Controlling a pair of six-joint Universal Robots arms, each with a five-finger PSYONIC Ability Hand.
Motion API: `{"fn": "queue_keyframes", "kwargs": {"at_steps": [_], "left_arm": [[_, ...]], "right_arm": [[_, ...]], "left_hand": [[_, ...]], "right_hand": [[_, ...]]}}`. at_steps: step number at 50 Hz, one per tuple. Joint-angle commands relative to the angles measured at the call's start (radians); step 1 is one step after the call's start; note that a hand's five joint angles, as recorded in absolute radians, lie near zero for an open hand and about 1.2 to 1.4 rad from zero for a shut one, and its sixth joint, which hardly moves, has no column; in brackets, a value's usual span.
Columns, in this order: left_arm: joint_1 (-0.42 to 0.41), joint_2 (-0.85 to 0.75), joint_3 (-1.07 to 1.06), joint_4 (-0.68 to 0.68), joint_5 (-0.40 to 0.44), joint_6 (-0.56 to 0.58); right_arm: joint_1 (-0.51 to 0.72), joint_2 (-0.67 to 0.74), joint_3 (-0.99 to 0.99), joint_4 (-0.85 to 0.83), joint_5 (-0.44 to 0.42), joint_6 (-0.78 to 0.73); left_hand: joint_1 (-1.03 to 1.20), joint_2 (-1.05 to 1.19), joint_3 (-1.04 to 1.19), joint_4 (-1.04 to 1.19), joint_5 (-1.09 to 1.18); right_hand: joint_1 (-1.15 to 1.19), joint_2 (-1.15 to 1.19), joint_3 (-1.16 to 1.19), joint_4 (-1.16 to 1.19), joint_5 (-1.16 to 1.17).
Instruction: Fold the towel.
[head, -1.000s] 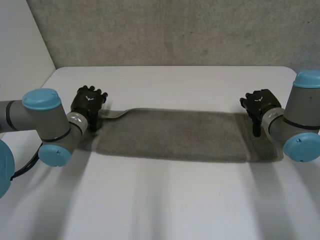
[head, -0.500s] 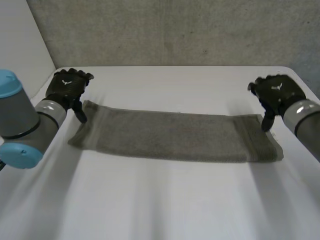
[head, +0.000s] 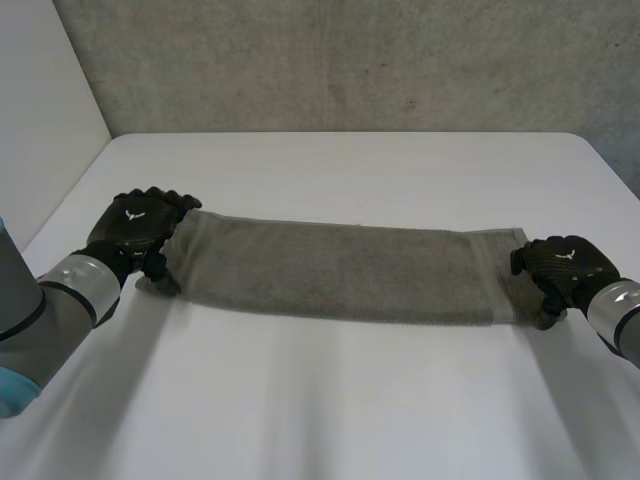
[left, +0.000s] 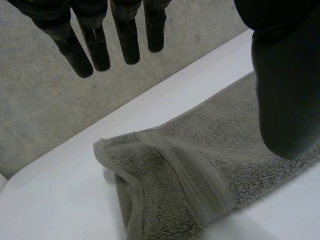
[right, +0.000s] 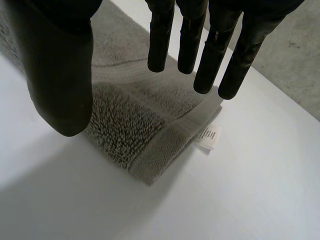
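White table (head: 350, 400) (grey wall (head: 350, 60) behind)

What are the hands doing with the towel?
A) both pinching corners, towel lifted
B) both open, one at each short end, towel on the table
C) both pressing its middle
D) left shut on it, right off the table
B: the left hand and right hand are at opposite short ends of the towel, which lies on the table. In both wrist views the fingers are straight above the cloth, pinching nothing.
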Motion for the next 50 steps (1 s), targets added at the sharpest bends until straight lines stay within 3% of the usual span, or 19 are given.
{"fn": "queue_keyframes", "kwargs": {"at_steps": [1,5,7,9,16,21,23,29,31,34,36,37,39,40,42,48,50], "left_arm": [[0.006,-0.002,0.0,0.02,-0.002,-0.014],[0.004,-0.004,-0.001,0.023,-0.002,-0.014],[0.003,-0.002,-0.001,0.025,-0.002,-0.014],[0.001,-0.002,-0.001,0.025,-0.002,-0.014],[0.001,0.002,-0.001,0.025,-0.004,-0.016],[0.009,0.021,-0.003,0.025,-0.004,-0.016],[0.012,0.035,-0.003,0.025,-0.005,-0.016],[0.015,0.065,-0.004,0.025,-0.008,-0.02],[0.014,0.084,-0.001,0.025,-0.01,-0.025],[0.014,0.091,0.003,0.025,-0.01,-0.029],[0.012,0.102,0.014,0.025,-0.013,-0.043],[0.012,0.102,0.014,0.025,-0.013,-0.043],[0.004,0.111,0.028,0.025,-0.014,-0.06],[0.004,0.111,0.028,0.025,-0.014,-0.06],[-0.002,0.116,0.034,0.025,-0.014,-0.072],[-0.017,0.117,0.034,0.025,-0.016,-0.089],[-0.029,0.114,0.032,0.025,-0.016,-0.089]], "right_arm": [[0.004,0.087,-0.034,-0.038,0.007,-0.01],[0.006,0.102,-0.049,-0.039,0.013,-0.01],[0.001,0.114,-0.068,-0.038,0.021,-0.011],[-0.008,0.119,-0.077,-0.038,0.035,-0.011],[-0.06,0.114,-0.121,-0.024,0.102,-0.045],[-0.138,0.113,-0.169,-0.001,0.122,-0.183],[-0.19,0.107,-0.209,0.015,0.147,-0.31],[-0.171,0.094,-0.304,0.032,0.242,-0.352],[-0.036,0.052,-0.376,0.03,0.283,-0.299],[0.033,0.027,-0.399,0.025,0.286,-0.251],[0.189,0.004,-0.439,0.022,0.283,-0.176],[0.19,0.004,-0.439,0.022,0.283,-0.175],[0.396,0.013,-0.465,-0.005,0.285,-0.149],[0.397,0.013,-0.465,-0.005,0.285,-0.149],[0.57,0.077,-0.476,-0.048,0.279,-0.149],[0.721,0.194,-0.468,-0.041,0.269,-0.157],[0.78,0.248,-0.451,-0.045,0.221,-0.163]], "left_hand": [[0.009,0.005,0.004,0.011,-0.174],[0.007,0.002,0.001,0.008,-0.177],[0.007,0.002,0.001,0.008,-0.177],[0.007,0.002,0.001,0.008,-0.177],[0.004,-0.001,-0.002,0.005,-0.18],[0.004,-0.001,-0.002,0.005,-0.18],[0.004,-0.001,-0.002,0.005,-0.18],[-0.008,-0.013,-0.014,-0.006,-0.191],[-0.02,-0.025,-0.025,-0.018,-0.203],[-0.026,-0.031,-0.031,-0.024,-0.209],[-0.032,-0.036,-0.037,-0.03,-0.215],[-0.032,-0.036,-0.037,-0.03,-0.215],[-0.032,-0.036,-0.037,-0.03,-0.215],[-0.032,-0.036,-0.037,-0.03,-0.215],[-0.032,-0.036,-0.037,-0.03,-0.215],[-0.032,-0.036,-0.037,-0.03,-0.215],[-0.032,-0.036,-0.037,-0.03,-0.215]], "right_hand": [[0.073,0.077,0.073,0.075,0.066],[0.258,0.262,0.258,0.26,0.251],[0.798,0.802,0.798,0.8,0.791],[0.887,0.891,0.887,0.889,0.88],[0.888,0.892,0.888,0.89,0.881],[0.888,0.892,0.888,0.89,0.881],[0.888,0.892,0.888,0.89,0.881],[0.888,0.892,0.888,0.89,0.881],[0.888,0.892,0.888,0.89,0.881],[0.888,0.892,0.888,0.89,0.881],[0.888,0.892,0.888,0.89,0.881],[0.888,0.892,0.888,0.89,0.881],[0.888,0.892,0.888,0.89,0.881],[0.888,0.892,0.888,0.89,0.881],[0.888,0.892,0.888,0.89,0.881],[0.888,0.892,0.888,0.89,0.881],[0.888,0.892,0.888,0.89,0.881]]}}
